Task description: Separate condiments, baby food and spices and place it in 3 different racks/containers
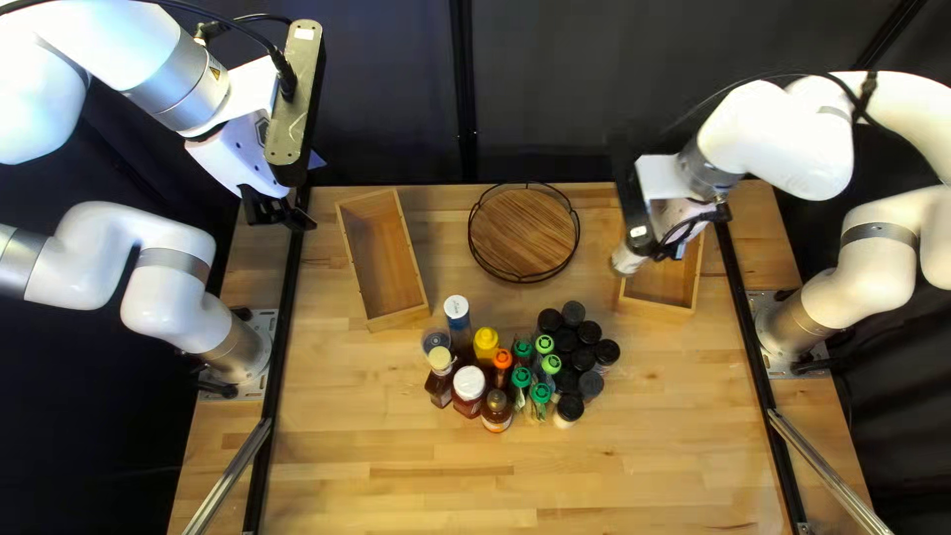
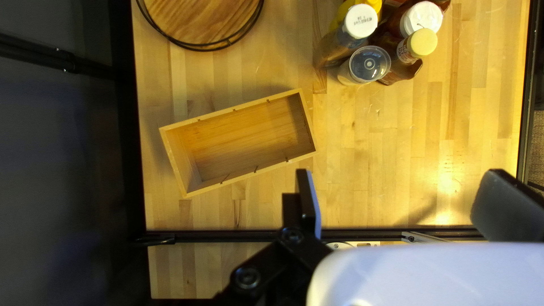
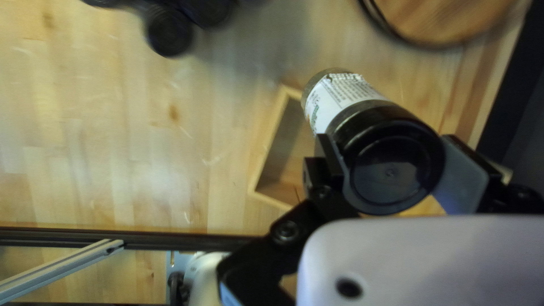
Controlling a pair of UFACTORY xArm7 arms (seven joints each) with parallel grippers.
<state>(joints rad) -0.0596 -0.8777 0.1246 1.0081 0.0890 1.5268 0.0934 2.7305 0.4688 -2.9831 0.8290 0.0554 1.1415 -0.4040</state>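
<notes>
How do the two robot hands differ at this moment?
The left gripper is open with nothing between its fingers, while the right gripper is closed on a black-capped jar. The left gripper is up by the far left corner of the table; the right gripper is at the wooden box at the right of the top left view. Both have two fingers.

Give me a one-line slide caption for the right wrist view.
Black-lidded jar held between the fingers, with a wooden box beyond it.
</notes>
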